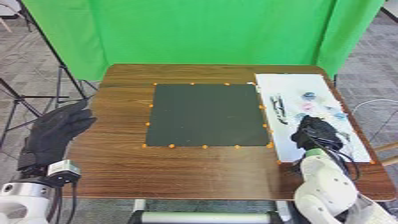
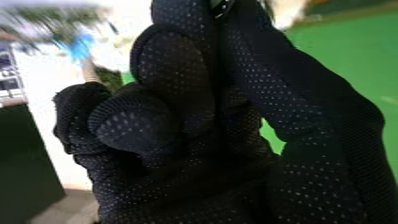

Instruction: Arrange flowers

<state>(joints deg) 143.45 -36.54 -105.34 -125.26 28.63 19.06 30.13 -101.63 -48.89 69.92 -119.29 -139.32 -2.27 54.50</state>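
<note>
blue and pink flowers (image 1: 308,106) lie on the white sheet (image 1: 289,80) at the table's (image 1: 107,170) right side, just beside my right hand (image 1: 317,132); i cannot tell whether it grips anything. they look light, probably crushable at the petals, so i'd take one low on its stem. my left hand (image 1: 51,132) hangs nearly closed near the left edge. i'd move over the dark mat (image 1: 204,115), away from the close right edge.

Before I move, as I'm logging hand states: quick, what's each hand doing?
Left hand: nearly closed.
Right hand: closed, seemingly pinching a small shiny thing.
</note>
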